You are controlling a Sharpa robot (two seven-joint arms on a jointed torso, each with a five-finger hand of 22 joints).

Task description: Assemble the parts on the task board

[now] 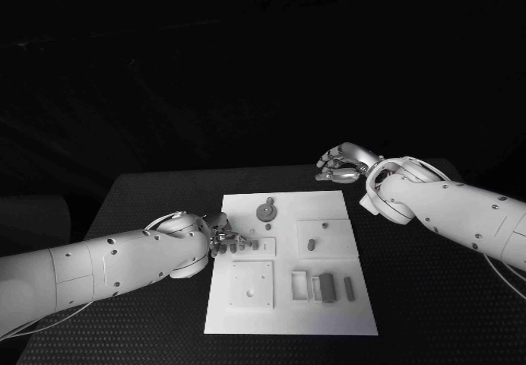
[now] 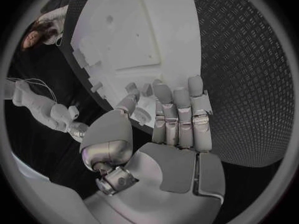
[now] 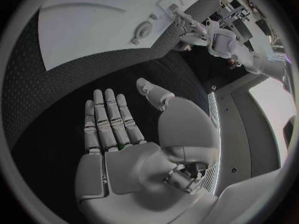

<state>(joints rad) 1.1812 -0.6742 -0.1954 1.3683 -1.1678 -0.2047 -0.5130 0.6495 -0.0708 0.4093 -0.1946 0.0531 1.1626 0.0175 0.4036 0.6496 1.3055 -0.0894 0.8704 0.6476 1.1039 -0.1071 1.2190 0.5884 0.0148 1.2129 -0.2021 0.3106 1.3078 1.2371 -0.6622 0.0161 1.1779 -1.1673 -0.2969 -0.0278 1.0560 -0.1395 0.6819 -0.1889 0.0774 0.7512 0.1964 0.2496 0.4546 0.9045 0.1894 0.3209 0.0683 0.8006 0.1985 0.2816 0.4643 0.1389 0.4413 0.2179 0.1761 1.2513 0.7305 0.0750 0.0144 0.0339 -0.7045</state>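
1. The task board (image 1: 287, 228) lies flat in the middle of the black counter (image 1: 153, 198), long side running away from the robot.
2. The left robot hand (image 1: 225, 240) is at the board's left edge, fingertips hovering over the small raised block there; the left wrist view shows its fingers (image 2: 181, 109) stretched out side by side over the board's edge, and I cannot tell whether anything is pinched.
3. The right robot hand (image 1: 342, 163) hovers just off the board's far right corner, fingers curled in the head view, straight and empty in its own wrist view (image 3: 109, 122).
4. Parts: a round gear-like part (image 1: 267, 211) sits near the far end, a small peg (image 1: 312, 245) in the right block, and upright grey pieces (image 1: 325, 287) stand near the near end.
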